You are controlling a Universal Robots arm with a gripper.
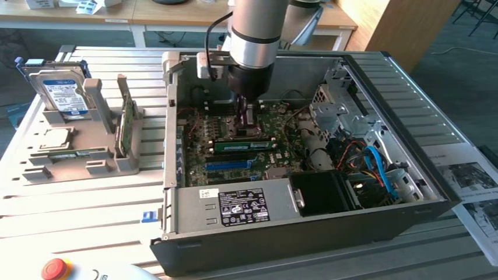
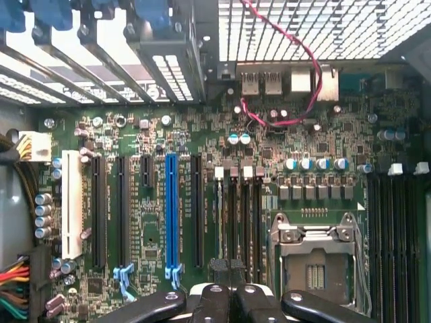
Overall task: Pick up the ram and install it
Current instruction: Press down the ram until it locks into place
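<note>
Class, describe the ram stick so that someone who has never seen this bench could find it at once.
Find the open black computer case. On its green motherboard, look just below the arm's pincer. The ram is the thin green stick with a pale label, unlike the bare blue slot strip beside it.

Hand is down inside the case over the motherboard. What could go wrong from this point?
1. The shut hand meets the ram over the memory slots. Whether it sits square is unclear, so pushing might bend the stick or strain the board.
2. The open CPU socket lies right beside those slots, so a sideways slip could possibly damage it.
</note>
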